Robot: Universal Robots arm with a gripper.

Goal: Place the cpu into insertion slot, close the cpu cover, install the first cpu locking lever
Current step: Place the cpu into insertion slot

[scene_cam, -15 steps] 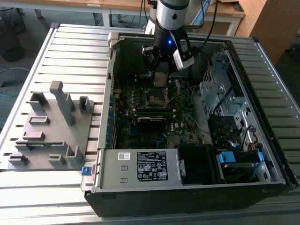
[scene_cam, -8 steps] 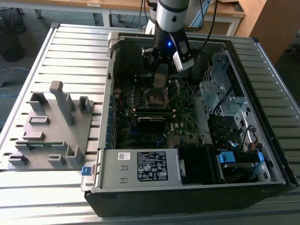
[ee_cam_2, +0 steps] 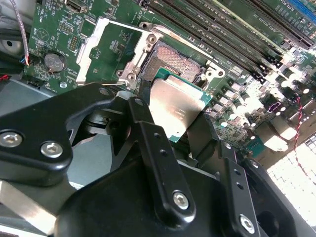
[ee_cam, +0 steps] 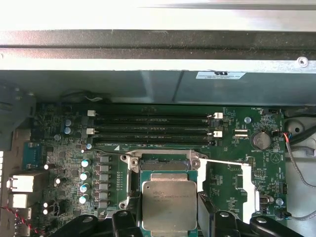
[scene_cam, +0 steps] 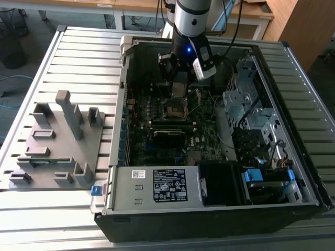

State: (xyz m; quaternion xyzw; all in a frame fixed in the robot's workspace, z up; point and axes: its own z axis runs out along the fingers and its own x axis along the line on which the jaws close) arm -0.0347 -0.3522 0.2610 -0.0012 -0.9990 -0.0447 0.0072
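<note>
My gripper (ee_cam_2: 174, 116) is shut on the cpu (ee_cam_2: 175, 103), a flat square chip with a dull silver top, pinched by its two side edges between the black fingers (ee_cam_2: 143, 106). The chip hangs tilted just above the insertion slot (ee_cam_2: 173, 59), whose dark contact field lies bare. In the first wrist view the cpu (ee_cam: 169, 203) overlaps the near edge of the insertion slot (ee_cam: 163, 165). The cpu cover (ee_cam_2: 101, 29) is swung open and lies flat on the board beside the socket; its frame (ee_cam: 251, 190) also shows in the first wrist view. In the exterior view the gripper (scene_cam: 179, 89) hovers over the slot (scene_cam: 175, 108).
The open computer case (scene_cam: 209, 201) lies on a slatted metal table. Long black memory slots (ee_cam: 153, 129) run beside the socket, with capacitors (ee_cam: 85, 174) on another side. A grey fixture tray (scene_cam: 57, 151) stands at the exterior view's left. Drive cages and cables (scene_cam: 251, 112) fill the right.
</note>
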